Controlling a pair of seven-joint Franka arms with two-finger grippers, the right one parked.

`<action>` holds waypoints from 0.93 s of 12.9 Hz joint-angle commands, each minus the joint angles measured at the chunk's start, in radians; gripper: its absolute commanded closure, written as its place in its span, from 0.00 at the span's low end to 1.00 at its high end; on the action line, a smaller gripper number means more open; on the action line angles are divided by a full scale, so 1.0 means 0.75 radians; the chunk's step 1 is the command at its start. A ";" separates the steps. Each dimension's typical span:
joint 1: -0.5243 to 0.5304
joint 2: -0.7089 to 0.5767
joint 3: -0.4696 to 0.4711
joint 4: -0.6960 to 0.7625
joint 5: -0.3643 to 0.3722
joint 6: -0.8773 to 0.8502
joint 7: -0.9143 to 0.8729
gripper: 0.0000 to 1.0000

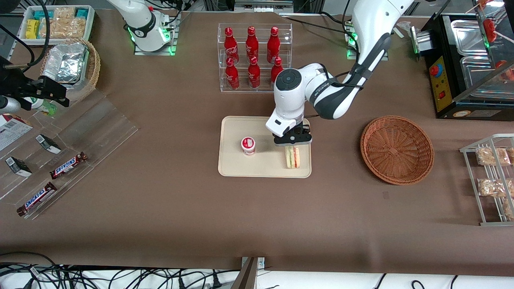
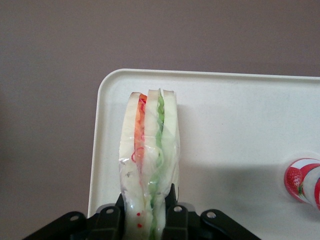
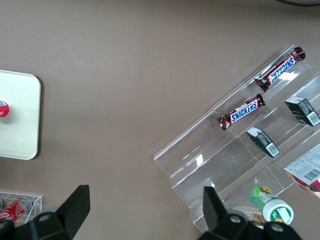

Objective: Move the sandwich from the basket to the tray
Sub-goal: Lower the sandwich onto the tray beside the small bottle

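High front overview and close left-wrist view, both over tray (image 1: 233, 160).

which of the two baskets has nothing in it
The reddish-brown wicker basket toward the working arm's end; the tan basket holds foil. The end effector grips the sandwich over the tray.

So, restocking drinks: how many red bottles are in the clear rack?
6 red bottles in the clear rack: three on its upper step, three lower. The gripper holds the sandwich on the tray.
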 commanded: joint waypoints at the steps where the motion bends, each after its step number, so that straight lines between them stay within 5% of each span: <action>1: -0.013 0.009 0.002 -0.013 0.043 0.013 -0.047 0.70; 7: -0.015 0.017 0.002 -0.028 0.043 0.013 -0.080 0.68; 8: -0.015 0.017 0.000 -0.030 0.043 0.013 -0.080 0.62; 11: -0.015 0.015 0.000 -0.026 0.043 0.007 -0.066 0.00; 12: -0.015 0.013 0.000 -0.028 0.043 -0.001 -0.057 0.00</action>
